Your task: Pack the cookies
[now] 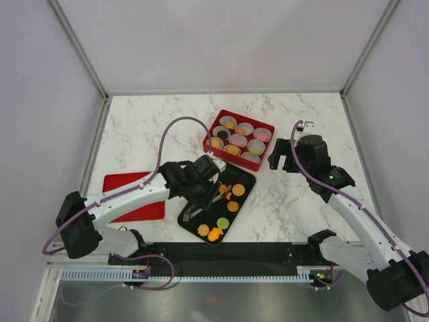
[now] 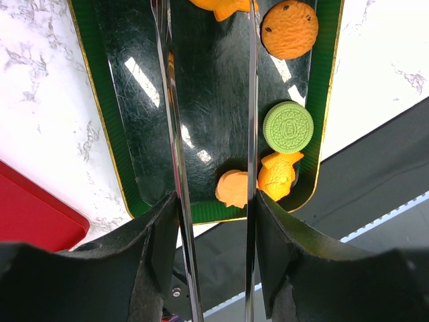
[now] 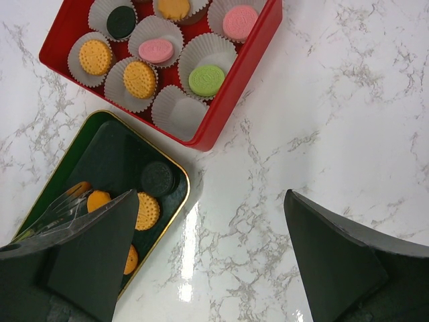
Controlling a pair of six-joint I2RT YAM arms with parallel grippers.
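Orange cookies [image 1: 238, 190] and a green cookie [image 1: 222, 223] lie on a dark tray [image 1: 244, 176] with a gold rim. My left gripper [image 1: 204, 181] hovers over this tray, shut on metal tongs [image 2: 175, 147] whose two blades run forward between its fingers. The blades' tips leave the left wrist view at the top, near an orange cookie [image 2: 221, 5]. A green cookie [image 2: 288, 127] and two orange ones [image 2: 278, 176] lie at the tray's near end. My right gripper [image 1: 288, 154] is open over bare marble. The red box [image 3: 238, 80] holds cookies in paper cups; one cup [image 3: 179, 111] is empty.
A flat red lid [image 1: 134, 198] lies on the marble left of the tray, under my left arm. The red box [image 1: 211, 144] stands just beyond the tray's far end. Grey walls close in the table on three sides.
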